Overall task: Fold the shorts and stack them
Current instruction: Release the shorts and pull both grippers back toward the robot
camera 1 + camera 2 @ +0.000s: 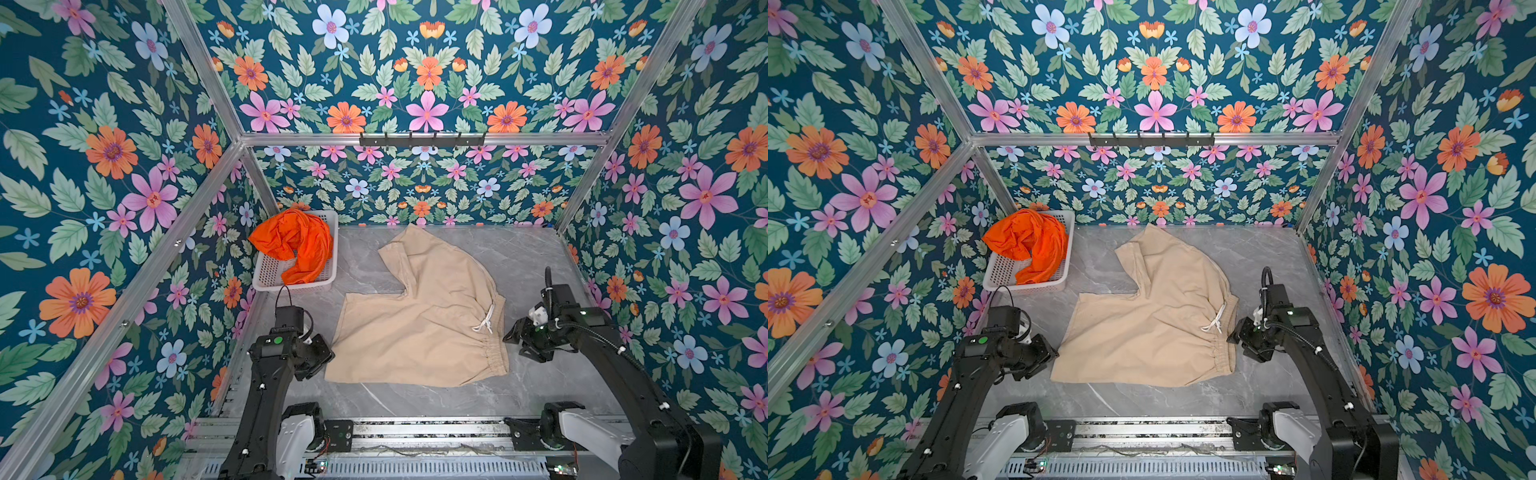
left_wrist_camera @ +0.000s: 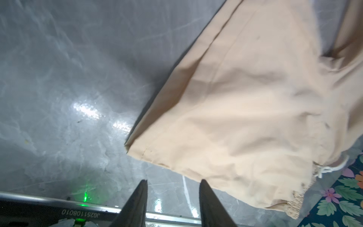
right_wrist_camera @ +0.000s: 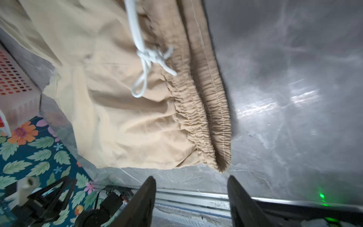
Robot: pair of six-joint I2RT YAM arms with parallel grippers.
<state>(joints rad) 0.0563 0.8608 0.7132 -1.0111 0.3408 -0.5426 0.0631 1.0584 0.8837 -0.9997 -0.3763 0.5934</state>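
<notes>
Beige shorts (image 1: 424, 324) spread on grey marble tabletop (image 1: 540, 386), floral walls (image 1: 415, 83), left gripper (image 2: 173, 181) and right gripper (image 3: 191, 177) parted

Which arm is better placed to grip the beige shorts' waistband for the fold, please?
Right. The right gripper, open and empty, sits beside the waistband of the beige shorts; the left gripper, also open, is across the garment at the leg hem.

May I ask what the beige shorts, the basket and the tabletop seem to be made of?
Beige shorts: thin matte woven cloth, creased, gathered at the waistband. Basket: white, probably plastic, moulded grid of holes. Tabletop: glossy grey marble-look surface showing glare; stone or laminate, unclear.
</notes>
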